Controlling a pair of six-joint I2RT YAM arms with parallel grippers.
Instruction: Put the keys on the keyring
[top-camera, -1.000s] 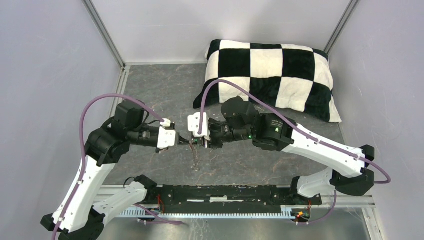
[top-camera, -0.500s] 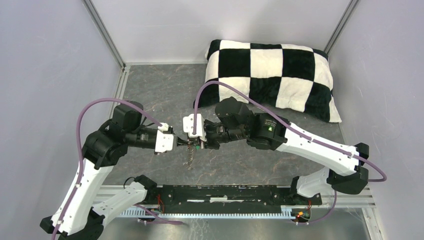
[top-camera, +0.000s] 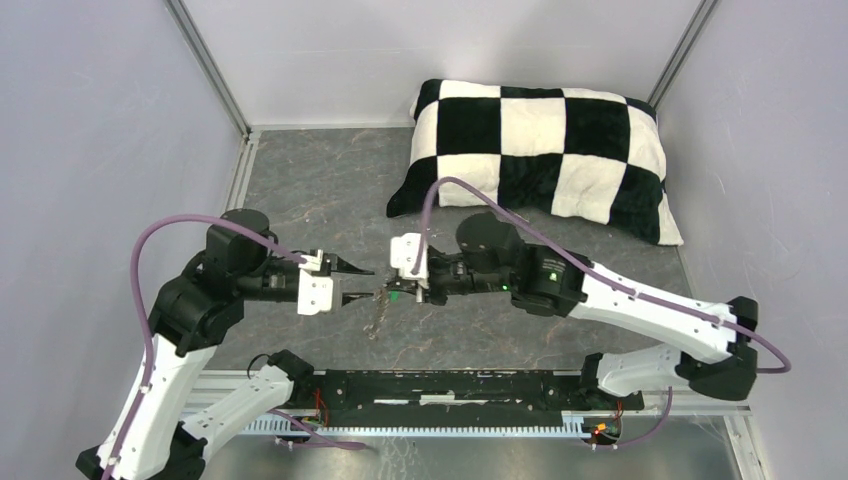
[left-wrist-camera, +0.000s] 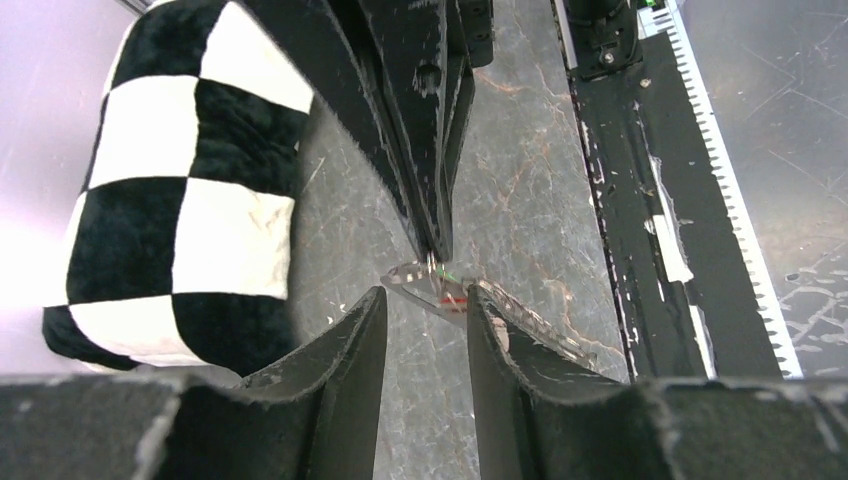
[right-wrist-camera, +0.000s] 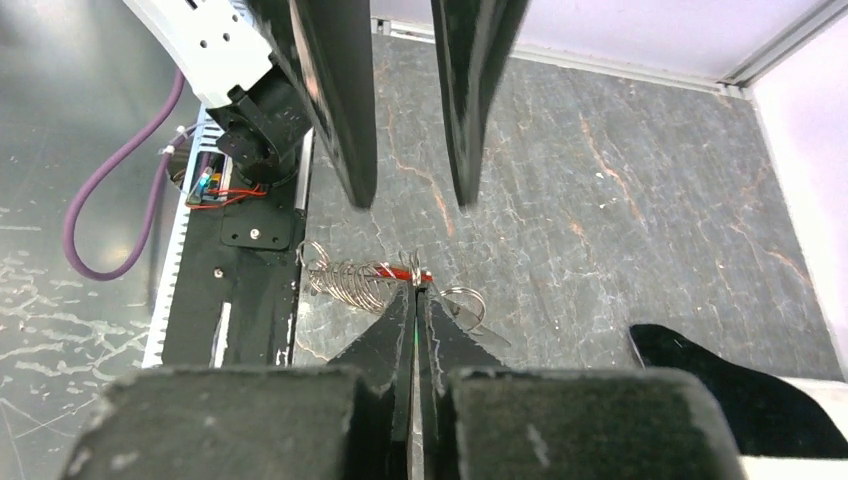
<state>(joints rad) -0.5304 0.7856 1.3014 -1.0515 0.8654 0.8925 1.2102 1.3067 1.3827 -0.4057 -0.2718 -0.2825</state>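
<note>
The keys (right-wrist-camera: 400, 274) and the keyring (right-wrist-camera: 352, 281) hang as one small cluster from the right gripper (right-wrist-camera: 415, 292), whose fingers you see pressed together on the wire, with a red key head showing just beside the tips. In the left wrist view you see the same cluster (left-wrist-camera: 440, 288) dangling below the closed tips, with green and red specks in it; whether either key is threaded onto the ring cannot be told. From above, the cluster (top-camera: 378, 310) hangs over the grey marbled desk (top-camera: 330, 190), between the two arms. The left gripper (top-camera: 357, 283) faces it from just beside, fingers spread apart and holding nothing, and not touching the cluster. A black-and-white checked pillow (top-camera: 545, 150) lies at the back of the desk, well apart from both grippers.
</note>
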